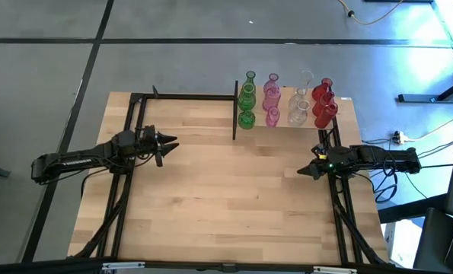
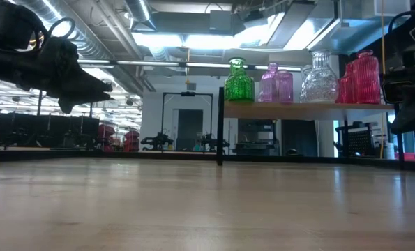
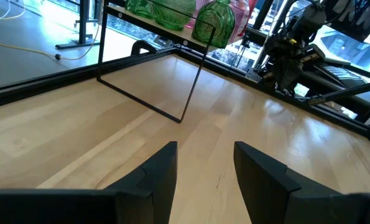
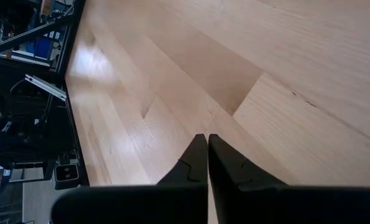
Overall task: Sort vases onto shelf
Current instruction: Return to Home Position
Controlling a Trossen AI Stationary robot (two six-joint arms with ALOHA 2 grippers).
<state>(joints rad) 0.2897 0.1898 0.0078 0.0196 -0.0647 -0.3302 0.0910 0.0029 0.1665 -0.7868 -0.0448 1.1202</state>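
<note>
The vases stand in colour groups on the shelf (image 2: 305, 108) at the table's far right: green (image 1: 247, 100), pink (image 1: 272, 97), clear (image 1: 298, 106) and red (image 1: 324, 101), each resting on its base. The shelf is a raised light-wood board on black posts. My left gripper (image 1: 173, 143) hovers open at the table's left side, nothing between its fingers (image 3: 203, 168). My right gripper (image 1: 302, 172) hovers shut at the table's right side, above bare wood (image 4: 208, 140).
A black metal frame (image 1: 184, 97) runs along the table's far edge and down both sides. A black upright post (image 1: 234, 110) marks the shelf's left end. The wooden tabletop (image 1: 234, 198) lies between the two arms.
</note>
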